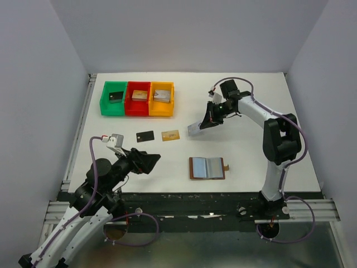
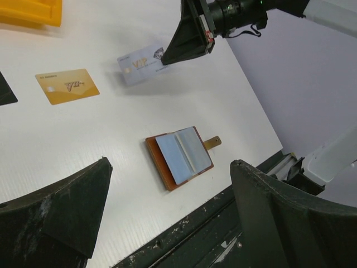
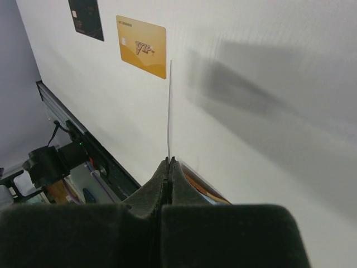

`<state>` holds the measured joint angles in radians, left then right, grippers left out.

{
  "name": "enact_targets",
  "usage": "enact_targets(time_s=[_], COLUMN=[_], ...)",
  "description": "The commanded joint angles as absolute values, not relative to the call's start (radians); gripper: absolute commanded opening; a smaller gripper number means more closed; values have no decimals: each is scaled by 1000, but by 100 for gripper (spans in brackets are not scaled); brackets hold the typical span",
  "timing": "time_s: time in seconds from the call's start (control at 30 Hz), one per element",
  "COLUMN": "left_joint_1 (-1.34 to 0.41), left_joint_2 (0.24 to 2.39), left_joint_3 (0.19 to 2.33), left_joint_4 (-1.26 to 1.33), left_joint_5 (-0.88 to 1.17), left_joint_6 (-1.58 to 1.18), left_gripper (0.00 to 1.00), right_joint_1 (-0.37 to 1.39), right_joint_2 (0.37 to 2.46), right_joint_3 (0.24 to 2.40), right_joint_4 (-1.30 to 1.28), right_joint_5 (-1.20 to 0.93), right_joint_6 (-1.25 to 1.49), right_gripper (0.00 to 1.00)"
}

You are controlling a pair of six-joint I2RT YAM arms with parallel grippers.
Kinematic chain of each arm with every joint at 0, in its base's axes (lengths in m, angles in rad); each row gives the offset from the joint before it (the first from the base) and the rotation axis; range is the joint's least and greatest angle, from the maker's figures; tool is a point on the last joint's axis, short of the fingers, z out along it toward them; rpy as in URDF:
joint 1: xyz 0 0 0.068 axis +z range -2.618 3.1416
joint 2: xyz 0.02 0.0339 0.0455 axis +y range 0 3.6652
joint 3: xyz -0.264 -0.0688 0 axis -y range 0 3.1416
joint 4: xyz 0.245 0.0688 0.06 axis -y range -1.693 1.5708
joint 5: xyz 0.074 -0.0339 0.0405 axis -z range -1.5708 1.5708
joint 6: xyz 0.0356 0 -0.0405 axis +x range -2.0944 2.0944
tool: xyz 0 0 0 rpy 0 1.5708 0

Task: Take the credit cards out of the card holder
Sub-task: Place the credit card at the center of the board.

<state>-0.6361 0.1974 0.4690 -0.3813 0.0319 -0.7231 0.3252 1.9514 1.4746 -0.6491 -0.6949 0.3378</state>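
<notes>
Right wrist view: the right tool (image 3: 169,163) is pinching a silver card (image 3: 169,111) edge-on. Laying it flat beside the upper-left gold card (image 3: 141,46) is looking wisest.

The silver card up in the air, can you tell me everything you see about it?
The silver card is a thin, pale, shiny rectangle, plastic by the look, with gold "VIP" lettering on its face. The right end effector is shut on one end of it and holds it above the white table, so it touches nothing else. It hangs to the right of the gold card, beyond the open card holder.
</notes>
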Motion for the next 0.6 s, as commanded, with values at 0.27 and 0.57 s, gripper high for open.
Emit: enact_targets(time_s=[0.27, 0.57], left_joint_1=[-634, -634], left_joint_2=[226, 224], left_joint_3=[361, 347], left_joint_4=[-307, -328], left_joint_5=[129, 124], left_joint_6=[-773, -778], left_gripper=[99, 99], right_joint_1=[325, 324], right_joint_2=[2103, 2164], right_joint_3=[1611, 1643], right_joint_4=[-782, -781], right_joint_5=[-730, -733], right_joint_6=[278, 281], right_gripper=[2, 9])
